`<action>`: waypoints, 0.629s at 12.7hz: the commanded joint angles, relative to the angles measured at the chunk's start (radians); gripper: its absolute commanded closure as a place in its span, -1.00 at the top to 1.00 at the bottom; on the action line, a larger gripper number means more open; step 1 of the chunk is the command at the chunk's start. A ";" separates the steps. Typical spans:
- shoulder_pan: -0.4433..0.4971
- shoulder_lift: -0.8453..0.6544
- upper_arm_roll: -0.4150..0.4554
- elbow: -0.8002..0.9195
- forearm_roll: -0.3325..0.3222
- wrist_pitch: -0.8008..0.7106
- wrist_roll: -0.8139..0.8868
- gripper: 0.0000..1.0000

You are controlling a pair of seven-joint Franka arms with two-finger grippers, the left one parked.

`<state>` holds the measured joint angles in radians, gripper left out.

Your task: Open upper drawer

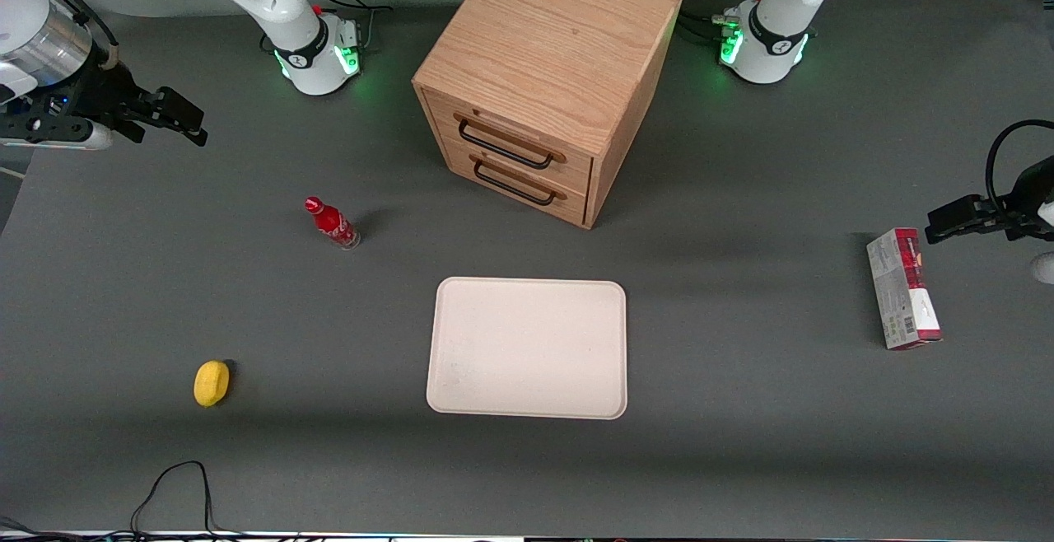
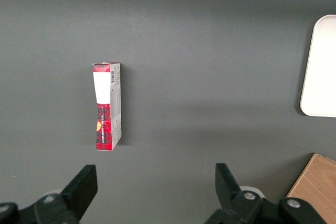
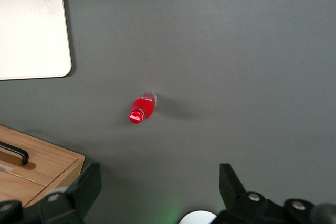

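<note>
The light oak box cabinet stands at the back middle of the table with its two drawers facing the front camera. The upper drawer is shut, with a thin black wire handle; the like bottom drawer is shut below it. My right gripper hangs open and empty high above the table, well off toward the working arm's end, apart from the cabinet. In the right wrist view the gripper is open, and a cabinet corner with one end of a black handle shows.
A red bottle stands nearer the front camera than the gripper, also in the right wrist view. A cream tray lies in front of the cabinet. A yellow lemon-like object and a red-grey box lie on the table.
</note>
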<state>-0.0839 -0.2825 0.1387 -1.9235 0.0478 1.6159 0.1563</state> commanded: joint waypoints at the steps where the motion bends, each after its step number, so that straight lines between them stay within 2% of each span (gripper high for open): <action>1: 0.016 0.026 -0.007 0.035 0.015 -0.007 -0.009 1.00; 3: 0.018 0.038 -0.004 0.046 0.017 -0.005 -0.017 1.00; 5: 0.039 0.115 0.004 0.122 0.023 -0.007 -0.017 1.00; 6: 0.039 0.152 0.040 0.167 0.027 -0.007 -0.014 1.00; 8: 0.039 0.248 0.183 0.289 0.014 -0.063 -0.004 1.00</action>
<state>-0.0529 -0.1538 0.2189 -1.7864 0.0529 1.6166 0.1520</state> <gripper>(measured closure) 0.000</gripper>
